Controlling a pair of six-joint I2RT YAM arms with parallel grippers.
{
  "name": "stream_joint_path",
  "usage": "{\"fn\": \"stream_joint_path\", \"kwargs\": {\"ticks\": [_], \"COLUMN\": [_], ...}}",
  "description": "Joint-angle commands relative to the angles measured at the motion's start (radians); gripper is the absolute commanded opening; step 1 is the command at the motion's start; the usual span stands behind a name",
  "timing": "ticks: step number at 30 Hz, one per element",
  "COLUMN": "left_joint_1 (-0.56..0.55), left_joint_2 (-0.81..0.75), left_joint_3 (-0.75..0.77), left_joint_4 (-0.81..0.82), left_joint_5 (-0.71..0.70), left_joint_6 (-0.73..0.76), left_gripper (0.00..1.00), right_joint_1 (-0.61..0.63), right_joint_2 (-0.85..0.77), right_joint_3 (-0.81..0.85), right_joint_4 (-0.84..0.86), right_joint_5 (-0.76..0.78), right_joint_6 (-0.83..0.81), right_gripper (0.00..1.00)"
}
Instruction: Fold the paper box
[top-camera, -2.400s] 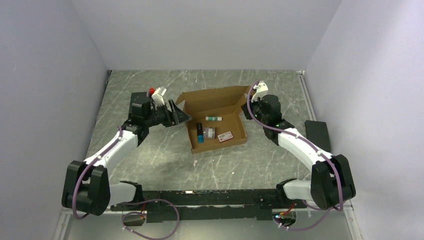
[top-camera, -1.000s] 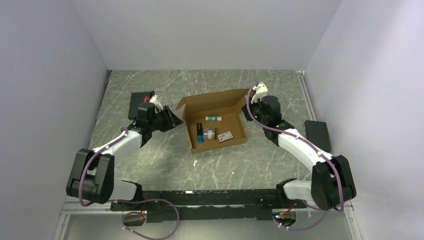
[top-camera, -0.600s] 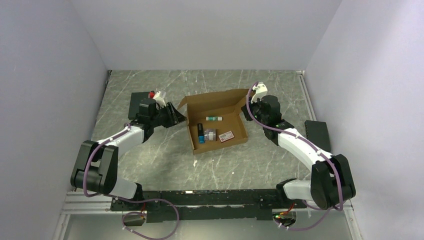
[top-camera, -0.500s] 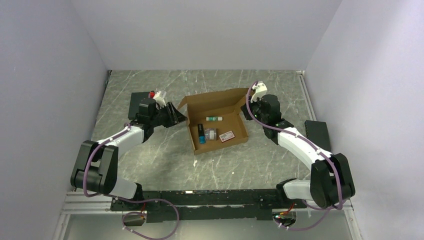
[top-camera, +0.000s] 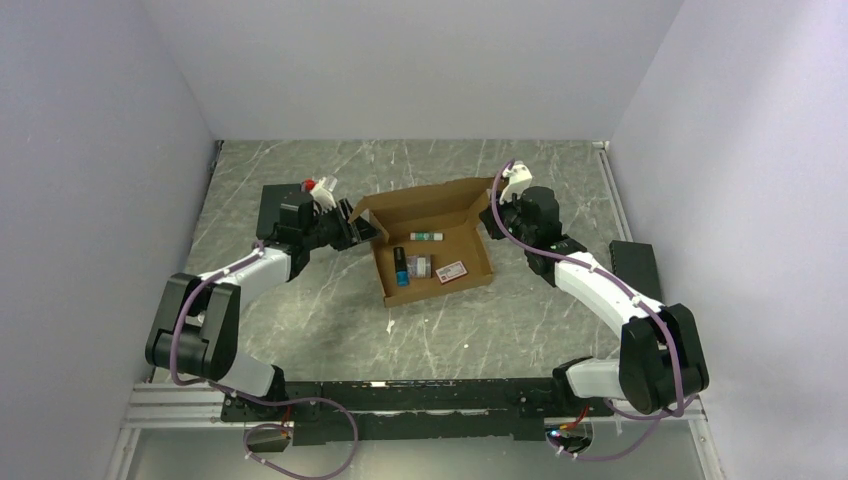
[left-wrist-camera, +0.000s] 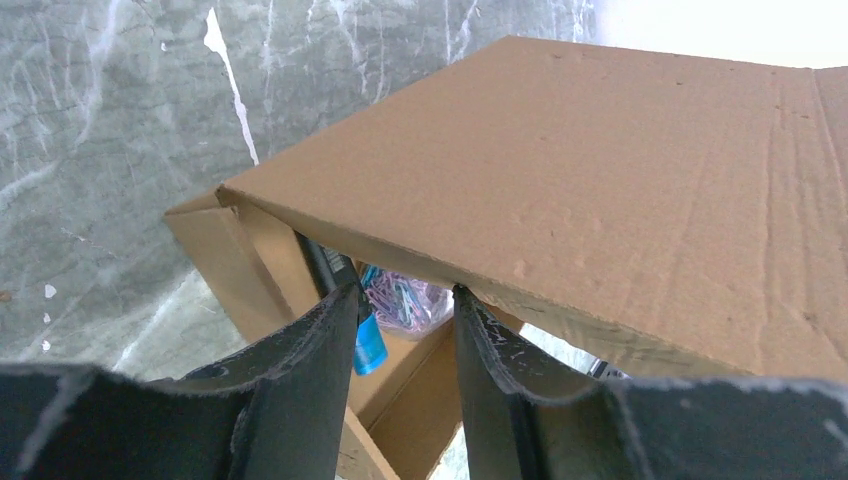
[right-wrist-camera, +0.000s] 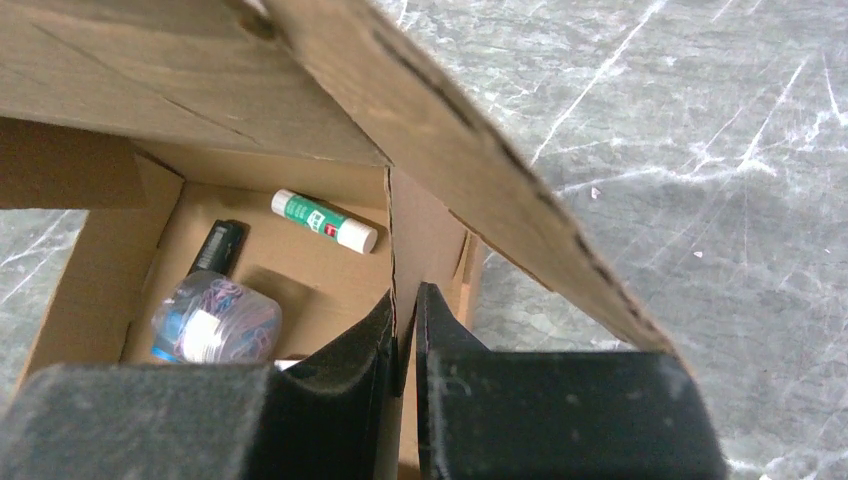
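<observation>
On the grey marbled tabletop (top-camera: 300, 300), the paper box (top-camera: 462, 245) is sitting toward the middle of the far edge, between the two arms. Its lid (top-camera: 425, 203) is now tilting up over the tray, about as high as a moment ago. The left gripper (left-wrist-camera: 405, 300), having stayed close by the box's left side, is nudging the lid's left underside with its jaws apart, clamping nothing. The right gripper (right-wrist-camera: 405, 300) is pinching the lid's right side flap, fingers nearly together on the cardboard. A jar of paper clips (right-wrist-camera: 215, 318) and a glue stick (right-wrist-camera: 324, 221) are lying inside.
</observation>
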Motion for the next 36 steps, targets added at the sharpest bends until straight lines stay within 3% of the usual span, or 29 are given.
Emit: {"fn": "stream_joint_path", "kwargs": {"ticks": [1, 17, 25, 36], "left_joint_1": [-0.004, 0.016, 0.029, 0.052], "left_joint_2": [-0.005, -0.260, -0.440, -0.481], "left_joint_3": [0.027, -0.054, -0.035, 0.072], "left_joint_4": [0.049, -0.271, -0.452, -0.486], "left_joint_5": [0.030, -0.096, -0.251, -0.226], "left_joint_6": [-0.010, 0.056, 0.070, 0.122], "left_gripper": [0.45, 0.50, 0.63, 0.82], "right_joint_1": [0.012, 0.010, 0.010, 0.001], "right_joint_2": [0.001, -0.048, -0.068, -0.137], "right_joint_3": [0.032, -0.041, -0.051, -0.054], "right_joint_4": [-0.030, -0.061, -0.082, -0.181], "right_joint_5": [-0.045, -0.005, -0.048, -0.083], "right_joint_6": [-0.012, -0.127, -0.177, -0.241], "right_gripper": [0.10, 0.10, 0.16, 0.27]}}
